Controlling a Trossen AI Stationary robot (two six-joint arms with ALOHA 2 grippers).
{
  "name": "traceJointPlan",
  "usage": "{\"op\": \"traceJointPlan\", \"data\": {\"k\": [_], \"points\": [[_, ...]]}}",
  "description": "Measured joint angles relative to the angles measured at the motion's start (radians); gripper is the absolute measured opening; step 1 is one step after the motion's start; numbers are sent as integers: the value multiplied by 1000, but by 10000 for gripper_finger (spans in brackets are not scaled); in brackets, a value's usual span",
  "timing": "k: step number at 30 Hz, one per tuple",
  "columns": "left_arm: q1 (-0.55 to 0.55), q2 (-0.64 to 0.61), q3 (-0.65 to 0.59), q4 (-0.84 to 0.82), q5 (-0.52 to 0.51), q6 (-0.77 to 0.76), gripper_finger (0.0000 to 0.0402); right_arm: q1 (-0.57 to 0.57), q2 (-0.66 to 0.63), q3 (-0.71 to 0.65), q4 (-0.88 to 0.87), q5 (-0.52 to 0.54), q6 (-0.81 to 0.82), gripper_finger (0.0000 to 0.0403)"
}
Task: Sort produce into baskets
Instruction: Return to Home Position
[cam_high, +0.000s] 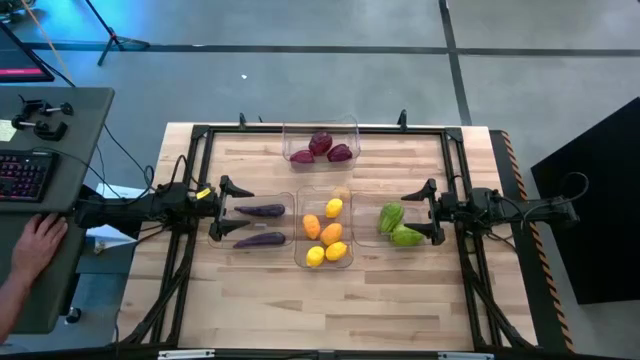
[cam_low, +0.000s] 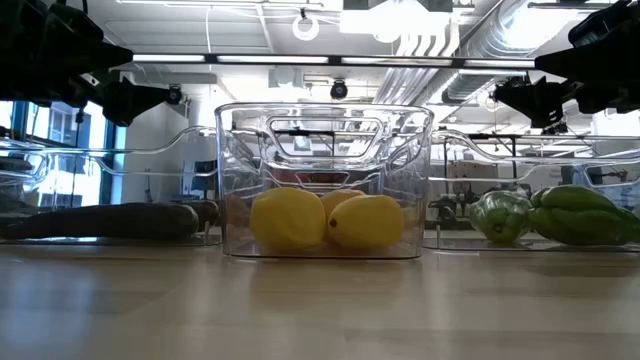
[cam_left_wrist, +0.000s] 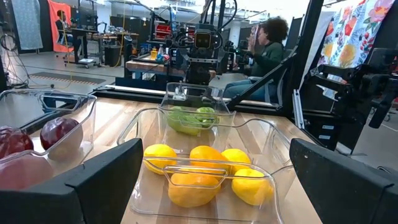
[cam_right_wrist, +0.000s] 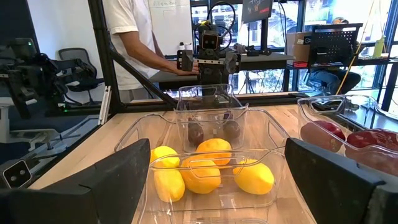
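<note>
Lemons (cam_low: 290, 220) and oranges (cam_high: 330, 233) filled the middle bin (cam_low: 225, 180); eggplants (cam_high: 260, 211) left, peppers (cam_high: 400, 228) right, apples (cam_high: 320, 143) far; no produce lay loose, both arms' jaws wide, empty.

Four clear rectangular plastic bins (cam_high: 288, 135), three dark red round fruits (cam_high: 320, 142), two long purple eggplants (cam_high: 260, 210), three yellow lemons (cam_high: 334, 207), two orange fruits (cam_high: 331, 234), two green ridged vegetables (cam_high: 392, 215)

4 bins (cam_high: 350, 128) block table (cam_high: 320, 310) middle; front strip free.

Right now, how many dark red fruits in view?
3 dark red fruits, all in the far clear bin: one left, one centre, one right. No more visible.
</note>
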Motion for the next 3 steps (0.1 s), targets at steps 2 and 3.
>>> {"op": "traceJointPlan", "data": {"k": [2,3], "points": [[0,0,0,0,0,0,394,0,0,0,0,0,0,362],[0,0,0,0,0,0,394,0,0,0,0,0,0,362]]}}
